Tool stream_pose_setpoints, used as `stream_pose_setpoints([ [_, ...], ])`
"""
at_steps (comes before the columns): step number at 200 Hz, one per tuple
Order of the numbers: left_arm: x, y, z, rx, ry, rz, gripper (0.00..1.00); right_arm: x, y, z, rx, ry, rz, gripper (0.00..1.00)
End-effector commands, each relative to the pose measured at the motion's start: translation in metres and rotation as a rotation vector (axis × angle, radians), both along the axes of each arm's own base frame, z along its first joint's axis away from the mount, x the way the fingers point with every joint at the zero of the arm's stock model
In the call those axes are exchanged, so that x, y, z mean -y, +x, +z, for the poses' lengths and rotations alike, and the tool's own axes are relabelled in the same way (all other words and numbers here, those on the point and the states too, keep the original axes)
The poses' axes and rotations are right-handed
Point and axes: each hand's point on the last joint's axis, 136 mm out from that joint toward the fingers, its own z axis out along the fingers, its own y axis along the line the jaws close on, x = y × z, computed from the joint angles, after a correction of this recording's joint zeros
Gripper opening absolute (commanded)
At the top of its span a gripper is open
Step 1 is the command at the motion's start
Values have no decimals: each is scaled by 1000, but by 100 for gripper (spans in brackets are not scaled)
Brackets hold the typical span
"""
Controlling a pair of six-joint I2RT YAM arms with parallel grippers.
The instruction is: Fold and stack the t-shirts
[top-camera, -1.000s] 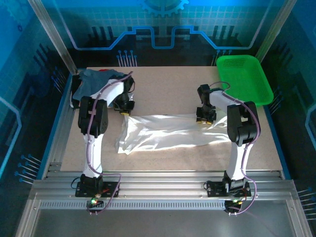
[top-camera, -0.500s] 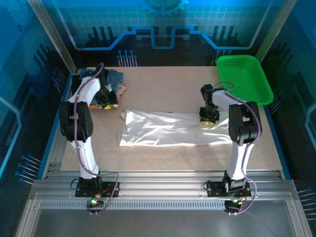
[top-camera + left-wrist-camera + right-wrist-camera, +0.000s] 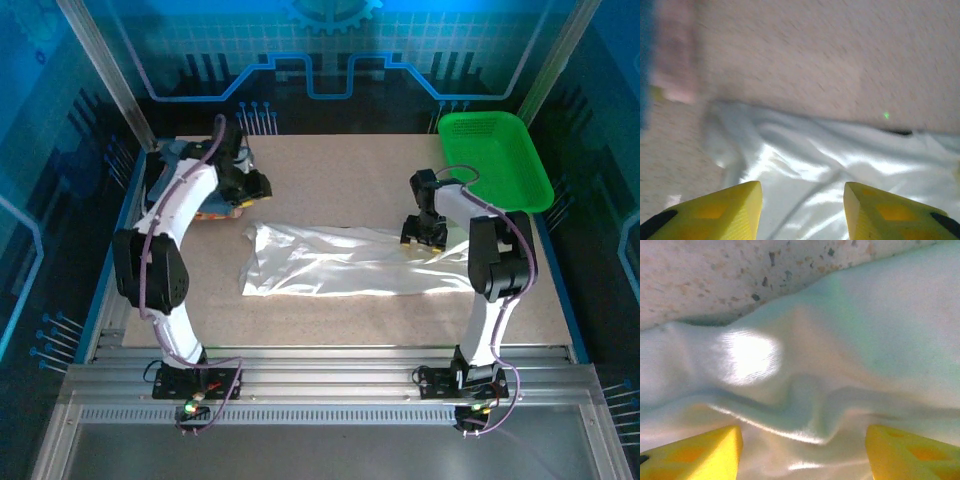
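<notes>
Left claw [image 3: 801, 195] moved right, parted, empty; right claw [image 3: 802, 440] same; white t-shirt [image 3: 340, 265] on tabletop [image 3: 330, 170].

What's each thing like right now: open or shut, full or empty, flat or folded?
white t-shirt: lying flat, wrinkled, not held
other shirts: piled in the far left corner
green basket: empty
left tool: open
right tool: open, over the white t-shirt

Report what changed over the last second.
The left gripper let go of the white t-shirt's left end, opened and drew back toward the far side. The right gripper opened above the right end. The shirt settled flatter. The green basket stayed put.
</notes>
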Motion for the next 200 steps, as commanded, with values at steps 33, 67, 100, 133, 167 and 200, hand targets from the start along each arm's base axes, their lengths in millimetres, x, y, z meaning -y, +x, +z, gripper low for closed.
stream_pose_setpoints([
  [33, 81, -41, -50, -112, -38, -233, 48, -39, 8, 42, 156, 190, 160, 79],
  [67, 93, -49, -86, -157, 34, -327, 47, -53, 1, 53, 220, 227, 269, 86],
  [100, 96, -36, -107, -140, 102, -332, 43, -69, -6, 79, 354, 288, 348, 89],
  [133, 88, -28, -122, -148, 166, -311, 39, -72, -16, 93, 401, 306, 384, 90],
  [167, 95, -34, -130, -172, 155, -347, 39, -66, -23, 89, 391, 293, 371, 90],
  [200, 100, -41, -134, -185, 129, -362, 28, -64, -21, 90, 397, 288, 360, 90],
])
